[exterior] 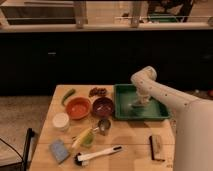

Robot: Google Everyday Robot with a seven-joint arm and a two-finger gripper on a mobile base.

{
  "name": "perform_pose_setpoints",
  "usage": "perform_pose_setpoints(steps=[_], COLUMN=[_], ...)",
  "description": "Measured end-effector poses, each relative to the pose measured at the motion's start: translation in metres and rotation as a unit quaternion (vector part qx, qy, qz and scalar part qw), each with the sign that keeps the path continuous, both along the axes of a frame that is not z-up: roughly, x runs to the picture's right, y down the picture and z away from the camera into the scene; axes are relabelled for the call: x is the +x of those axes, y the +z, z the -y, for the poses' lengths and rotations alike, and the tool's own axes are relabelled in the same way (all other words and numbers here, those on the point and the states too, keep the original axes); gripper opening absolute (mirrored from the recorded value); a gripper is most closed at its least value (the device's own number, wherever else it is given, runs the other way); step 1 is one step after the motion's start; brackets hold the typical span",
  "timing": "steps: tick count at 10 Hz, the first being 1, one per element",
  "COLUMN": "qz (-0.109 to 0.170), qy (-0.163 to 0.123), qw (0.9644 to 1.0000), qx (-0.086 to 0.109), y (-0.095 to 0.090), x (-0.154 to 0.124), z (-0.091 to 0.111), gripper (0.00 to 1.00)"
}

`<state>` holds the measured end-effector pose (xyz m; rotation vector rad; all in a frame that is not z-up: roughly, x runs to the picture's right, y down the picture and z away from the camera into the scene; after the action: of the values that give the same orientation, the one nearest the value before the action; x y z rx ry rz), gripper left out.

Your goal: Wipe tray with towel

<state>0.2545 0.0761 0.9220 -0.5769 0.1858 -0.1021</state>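
The end effector (140,101) is down inside the green tray (124,102), which sits on the far right part of the bench (135,145). The arm reaches in from the right. A pale patch directly under it is probably the towel (135,107), lying on the tray floor right of centre. Whether the end effector is clenched on the cloth or merely pressing it cannot be told from this view.

The step in hand looks like the wiping stroke itself. To do it well, the robot should hold light, steady downward pressure so the towel drags flat and does not bunch up. Strokes should run parallel to the tray's long side, overlap, and cover the bare left half and the corners. Each stroke should stop short of the raised rim, because pushing hard against it could shove the tray. That would send it left into the dark red bowl (103,106), which stands just beside the tray's left edge. If the cloth slips free, re-seating it first beats scraping the bare tray.
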Motion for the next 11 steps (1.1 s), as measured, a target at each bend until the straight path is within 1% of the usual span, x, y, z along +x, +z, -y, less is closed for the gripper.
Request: perform_pose_setpoints(steps=[3, 5, 6, 7, 8, 9, 11], qz=[0.033, 0.057, 0.062, 0.077, 0.094, 0.102, 0.121], qy=[-0.024, -0.045, -0.049, -0.063, -0.075, -0.086, -0.115], qw=[0.9989, 0.9968, 0.9961, 0.9939, 0.9915, 0.9895, 0.9832], qx=[-0.022, -0.035, -0.038, -0.046, -0.048, -0.055, -0.075], y=[0.014, 0.016, 0.015, 0.013, 0.003, -0.006, -0.027], x=[-0.026, -0.037, -0.038, -0.045, -0.05, -0.049, -0.045], z=[-0.011, -0.02, -0.023, -0.029, -0.034, -0.042, -0.063], gripper=[0.0, 0.0, 0.0, 0.0, 0.0, 0.0, 0.0])
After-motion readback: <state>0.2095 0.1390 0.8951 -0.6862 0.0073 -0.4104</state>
